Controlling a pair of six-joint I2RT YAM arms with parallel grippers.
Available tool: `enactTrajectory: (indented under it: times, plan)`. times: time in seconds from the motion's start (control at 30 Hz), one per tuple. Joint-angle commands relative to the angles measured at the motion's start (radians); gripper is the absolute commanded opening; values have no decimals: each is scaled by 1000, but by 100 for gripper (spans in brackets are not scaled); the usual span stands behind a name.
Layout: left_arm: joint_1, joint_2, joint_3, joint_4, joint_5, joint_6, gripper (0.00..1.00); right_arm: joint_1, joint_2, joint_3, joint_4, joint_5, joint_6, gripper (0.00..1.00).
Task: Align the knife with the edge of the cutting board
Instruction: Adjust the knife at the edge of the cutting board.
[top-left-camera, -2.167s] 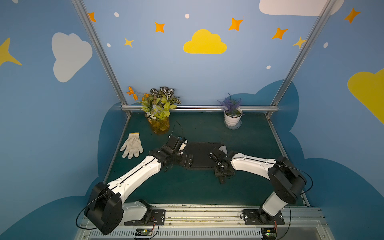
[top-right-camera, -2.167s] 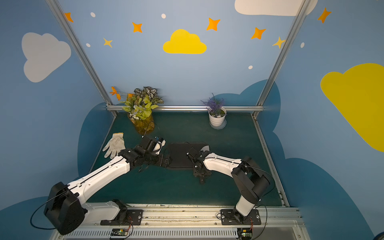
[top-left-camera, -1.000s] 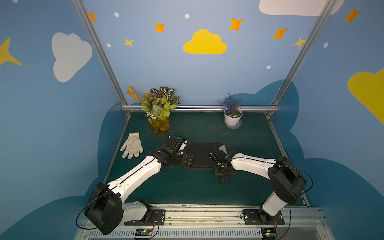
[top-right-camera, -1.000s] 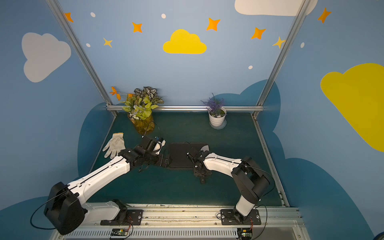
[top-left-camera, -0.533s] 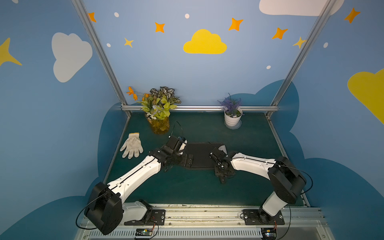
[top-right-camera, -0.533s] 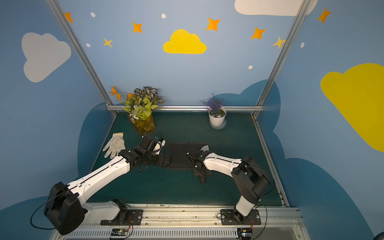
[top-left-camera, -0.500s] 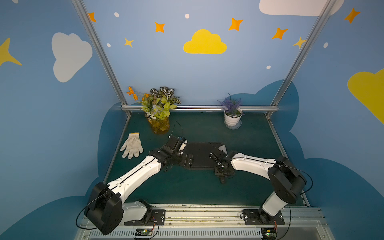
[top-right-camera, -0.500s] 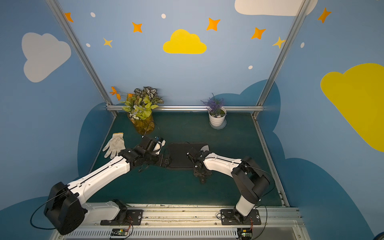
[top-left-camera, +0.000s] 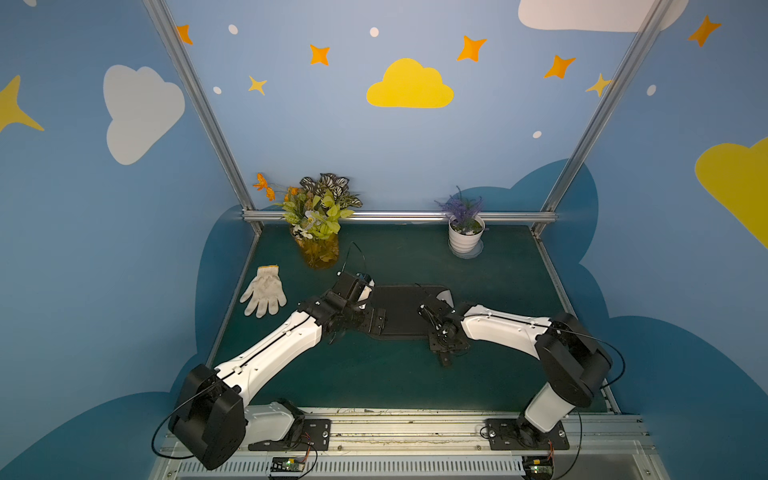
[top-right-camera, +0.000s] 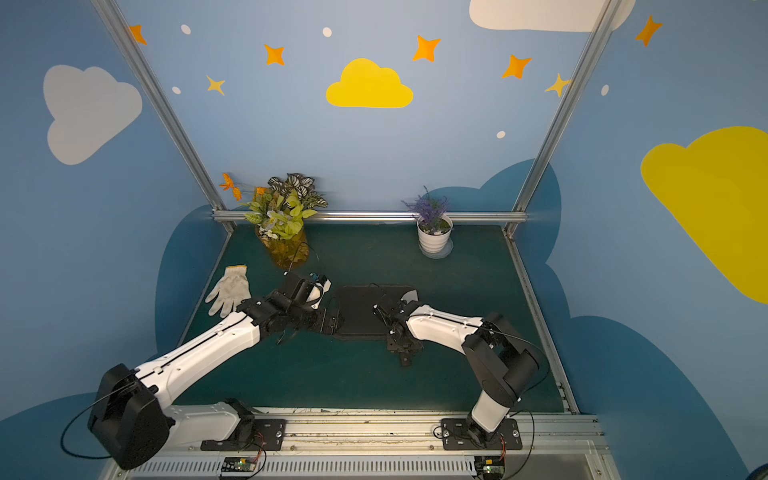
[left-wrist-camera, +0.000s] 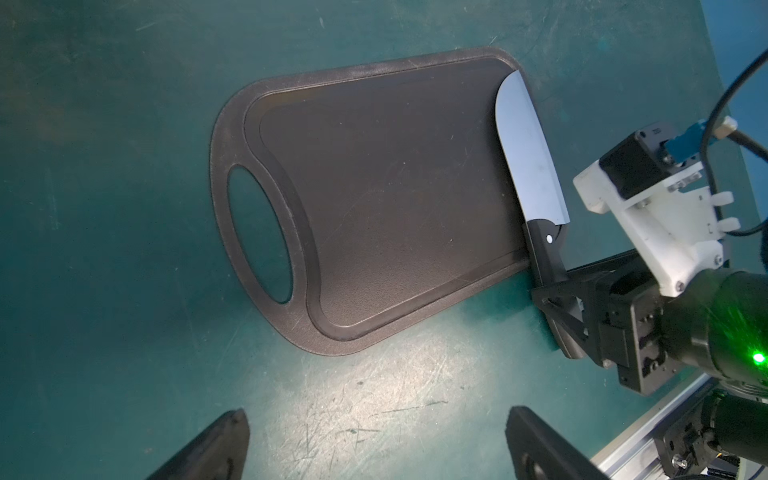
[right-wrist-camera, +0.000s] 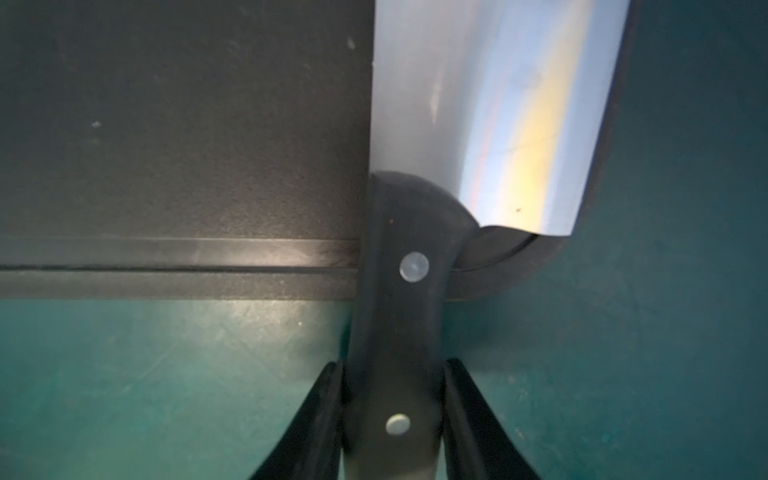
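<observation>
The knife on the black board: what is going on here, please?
The right end effector is shut on the black handle of the knife. The blade lies flat on the cutting board, along the short end opposite the handle hole and nearly parallel to that edge. The handle sticks out past the board's long side. The left end effector is open and holds nothing, beside the board.

The cutting board (top-left-camera: 399, 309) lies mid-table (top-left-camera: 374, 382). The knife (left-wrist-camera: 528, 166) lies along the board's 3 o'clock end: blade on the board, handle overhanging toward 6 o'clock. From the board, a glove (top-left-camera: 264, 291) lies at 9 o'clock, a flower vase (top-left-camera: 318, 249) at 11 and a potted plant (top-left-camera: 465, 239) at 1 – both stand behind it.
</observation>
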Motion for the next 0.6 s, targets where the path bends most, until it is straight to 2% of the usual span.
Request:
enactTrajectory:
  times: [0.0,0.57]
  plan:
    - [-4,-5,-9,-12,-9,12,100,-5,7,29,-14,13,-7,29]
    - [-4,-4,-8,-11,-12,14,100,-16,17,40,-16,9,-16,28]
